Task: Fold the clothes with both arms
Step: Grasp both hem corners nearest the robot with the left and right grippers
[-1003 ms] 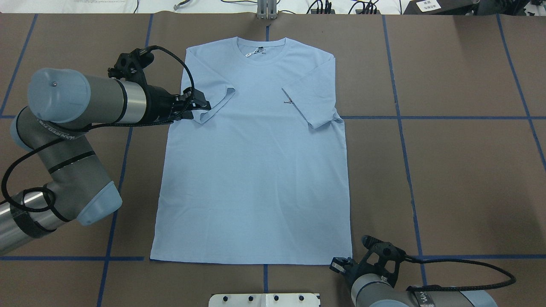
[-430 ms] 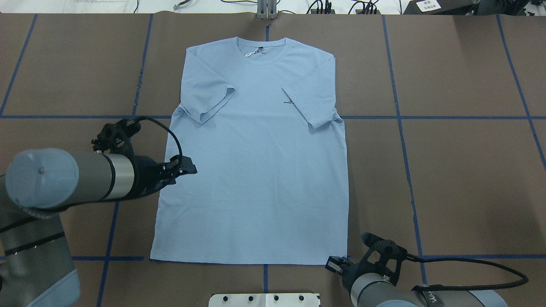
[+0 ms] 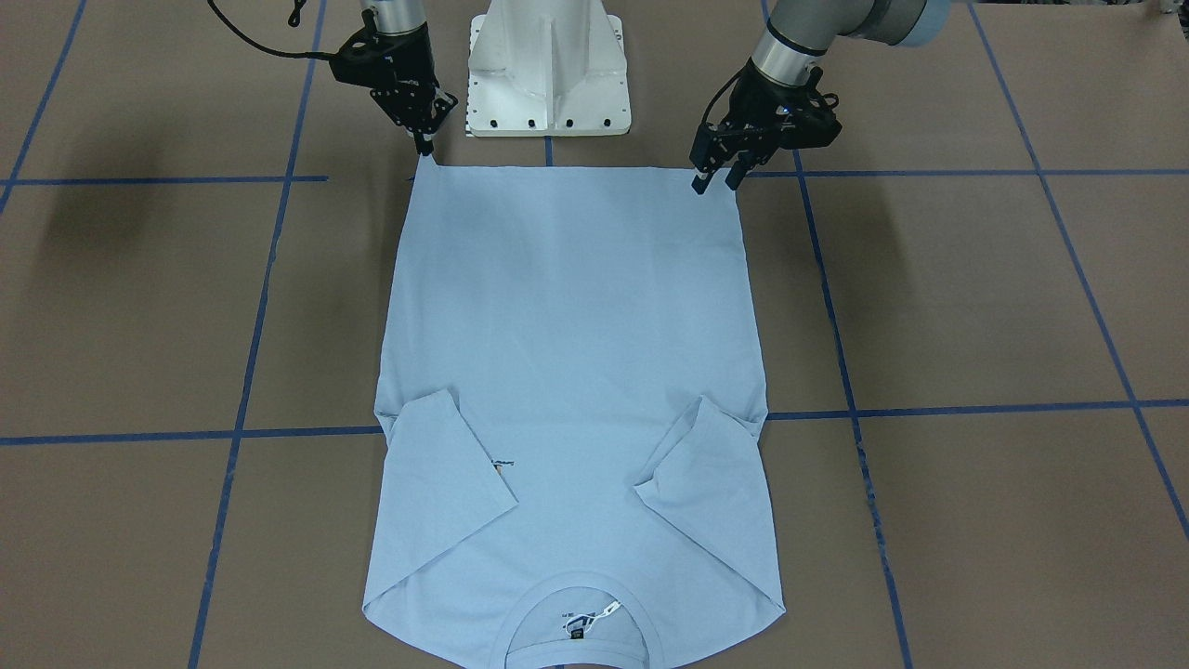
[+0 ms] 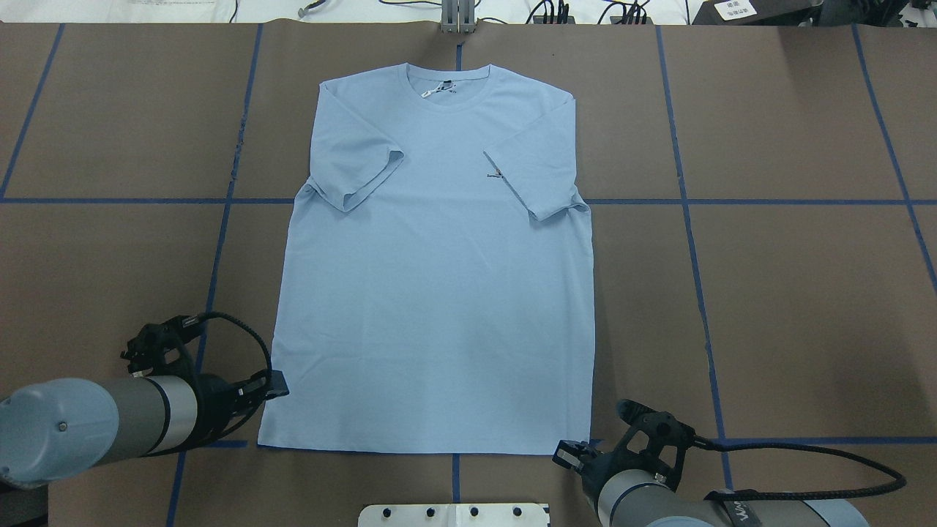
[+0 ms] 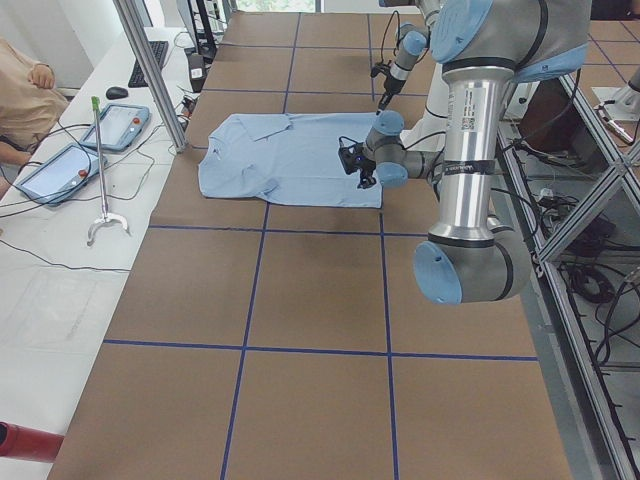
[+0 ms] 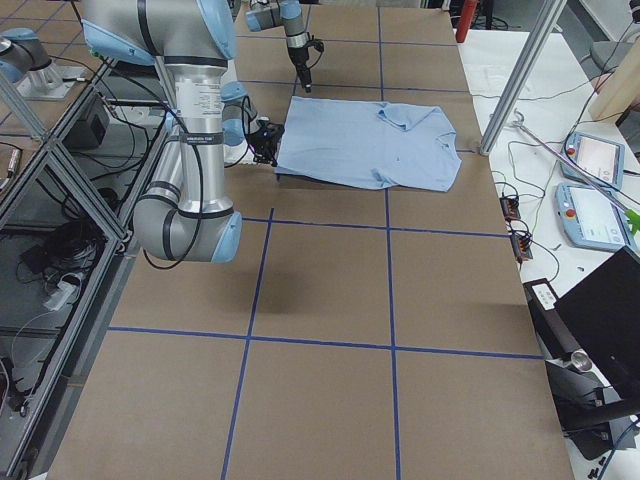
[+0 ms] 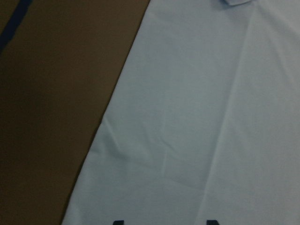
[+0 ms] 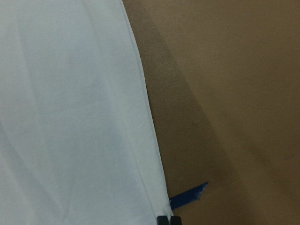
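Observation:
The light blue T-shirt (image 4: 439,293) lies flat, collar at the far side, both sleeves folded inward; it also shows in the front view (image 3: 567,325). My left gripper (image 4: 278,384) is open and hovers over the hem's left corner (image 3: 715,181); its wrist view shows the two fingertips apart over the cloth (image 7: 164,222). My right gripper (image 4: 562,454) is shut at the hem's right corner (image 3: 424,144). Its fingertips press together right on the cloth's corner (image 8: 168,220), which peaks up slightly towards them.
The white pedestal base (image 3: 548,65) stands just behind the hem. Blue tape lines (image 4: 688,201) grid the brown table. A metal post (image 4: 457,18) stands at the far edge beyond the collar. A side table with tablets (image 5: 60,165) lies past that edge.
My left gripper has swung from the left sleeve back along the shirt's side to the hem's left corner. My right gripper edged left, and the hem's right corner shifted with it.

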